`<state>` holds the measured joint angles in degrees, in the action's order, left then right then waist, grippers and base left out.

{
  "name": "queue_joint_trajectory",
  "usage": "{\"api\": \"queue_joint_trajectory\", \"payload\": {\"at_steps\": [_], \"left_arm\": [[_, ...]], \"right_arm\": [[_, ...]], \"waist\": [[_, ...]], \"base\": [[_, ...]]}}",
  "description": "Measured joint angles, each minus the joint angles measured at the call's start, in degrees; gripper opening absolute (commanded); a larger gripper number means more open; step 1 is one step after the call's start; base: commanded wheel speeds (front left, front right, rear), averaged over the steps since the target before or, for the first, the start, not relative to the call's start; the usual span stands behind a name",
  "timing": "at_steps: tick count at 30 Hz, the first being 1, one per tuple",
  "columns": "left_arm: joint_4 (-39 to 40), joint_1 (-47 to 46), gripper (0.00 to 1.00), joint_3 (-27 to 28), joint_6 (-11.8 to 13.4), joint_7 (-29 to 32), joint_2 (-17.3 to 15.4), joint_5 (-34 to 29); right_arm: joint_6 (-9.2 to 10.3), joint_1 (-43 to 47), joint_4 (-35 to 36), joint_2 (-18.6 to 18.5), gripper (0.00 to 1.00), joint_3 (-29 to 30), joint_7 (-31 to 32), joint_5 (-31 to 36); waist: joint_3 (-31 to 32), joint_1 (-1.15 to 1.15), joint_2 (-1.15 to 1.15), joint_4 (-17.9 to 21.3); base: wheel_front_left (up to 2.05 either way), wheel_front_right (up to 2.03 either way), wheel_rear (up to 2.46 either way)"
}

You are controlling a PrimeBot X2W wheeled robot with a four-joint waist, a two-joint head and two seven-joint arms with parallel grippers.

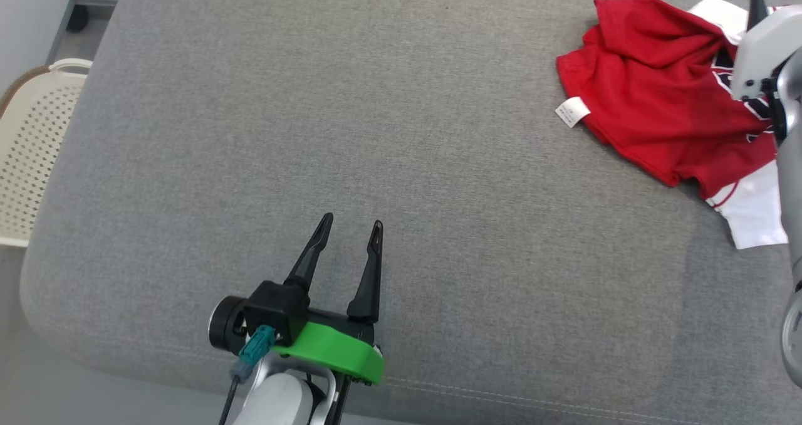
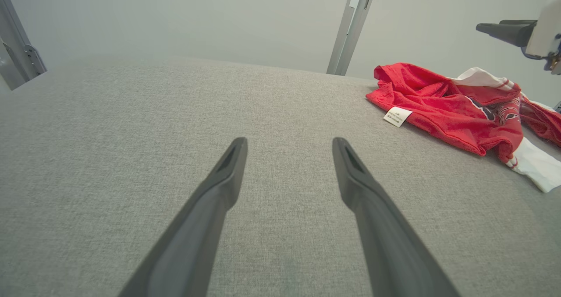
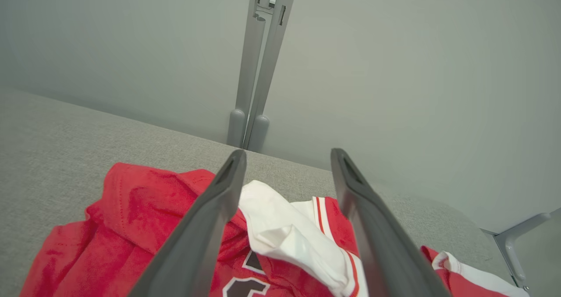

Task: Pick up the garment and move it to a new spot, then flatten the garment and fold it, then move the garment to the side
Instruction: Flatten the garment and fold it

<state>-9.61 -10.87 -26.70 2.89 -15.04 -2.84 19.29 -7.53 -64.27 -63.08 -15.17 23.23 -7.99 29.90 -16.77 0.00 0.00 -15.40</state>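
The red-and-white garment (image 1: 651, 99) lies crumpled near the table's (image 1: 376, 99) far right corner. The right hand (image 3: 287, 157) hangs above it, fingers spread, gripping nothing. The left hand (image 1: 351, 224) is over the near edge, also open and empty.

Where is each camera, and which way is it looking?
Head: on the head, looking down at the cushion; left claw low, right arm at the right edge.
Left wrist: on the left wrist, looking along the cushion toward the wall; the left claw rises from the bottom.
Right wrist: on the right wrist, looking over the shirt to the wall; the right claw rises from the bottom.
Shared: all three see the shirt.
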Motion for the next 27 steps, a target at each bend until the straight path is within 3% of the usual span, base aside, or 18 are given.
{"api": "queue_joint_trajectory", "payload": {"at_steps": [4, 8, 14, 20, 27], "left_arm": [[-4.79, -3.76, 1.0, -0.91, -1.49, 0.0, 0.04, 2.58], [-11.05, -10.06, 1.0, -1.29, -2.58, 0.42, 0.04, 5.37], [-20.73, -19.97, 1.0, -1.12, -3.45, 2.9, 0.09, 11.57], [-30.31, -28.9, 1.0, -0.08, -2.92, 5.06, 0.13, 16.85], [-41.88, -37.37, 1.0, 1.1, -2.32, 6.71, 0.12, 19.07]], "right_arm": [[0.0, -1.08, -3.42, 2.89, 1.0, -3.83, -5.44, -5.1], [0.0, -0.53, -3.9, 6.04, 1.0, -9.05, -6.86, -10.43], [0.0, 9.19, 9.84, 8.56, 1.0, -18.24, -7.06, -23.84], [0.0, 22.09, 25.33, 7.14, 1.0, -24.44, -7.08, -36.33], [0.0, 32.33, 38.34, 6.73, 1.0, -27.47, -7.08, -42.47]], "waist": [[0.56, 0.0, 0.0, 2.93], [1.04, 0.0, 0.0, 6.78], [1.11, 0.0, 0.0, 13.8], [0.18, 0.0, 0.0, 21.12], [-1.97, 0.0, 0.0, 28.31]], "base": [[0.0, 0.0, 0.0], [0.0, 0.0, 0.0], [0.0, 0.0, 0.0], [0.0, 0.0, 0.0], [0.0, 0.0, 0.0]]}}
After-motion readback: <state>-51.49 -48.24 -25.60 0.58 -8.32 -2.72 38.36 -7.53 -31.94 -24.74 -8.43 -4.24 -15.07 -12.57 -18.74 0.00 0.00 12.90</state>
